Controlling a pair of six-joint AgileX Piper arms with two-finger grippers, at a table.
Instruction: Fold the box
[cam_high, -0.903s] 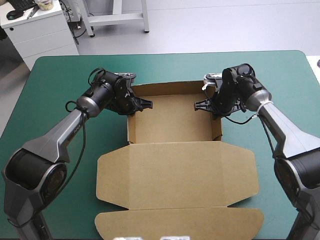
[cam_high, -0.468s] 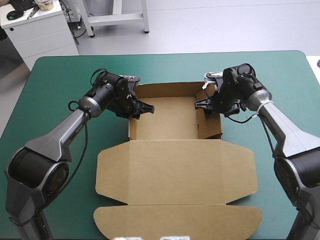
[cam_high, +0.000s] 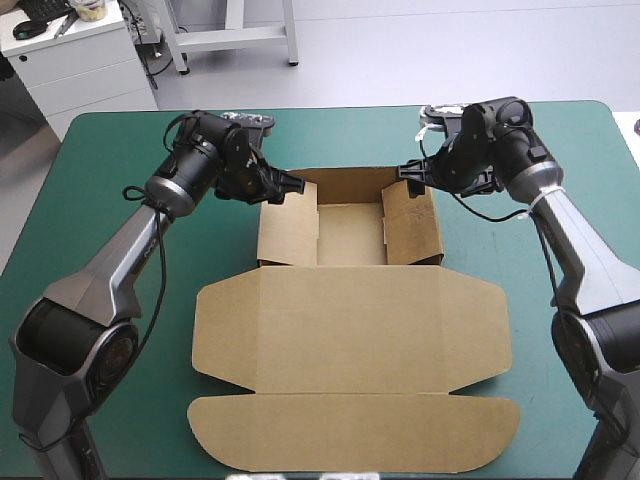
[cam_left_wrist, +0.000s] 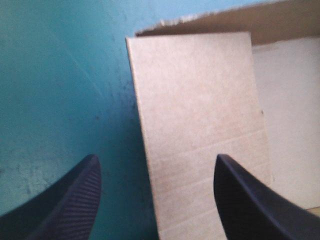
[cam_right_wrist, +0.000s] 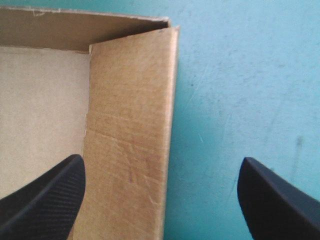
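Both released, the left hand (cam_high: 288, 185) and right hand (cam_high: 405, 172) have backed out to the far corners of the box (cam_high: 350, 320). Its side walls (cam_high: 288, 232) now lean inward; tucking is likely unfinished.

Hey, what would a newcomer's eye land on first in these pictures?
The brown box sprawls across the middle of the teal-green table: an open tray at the far end with side flaps folded inward, the lid lying flat toward the near edge. The left gripper and right gripper, both open, hover at the tray's far corners.
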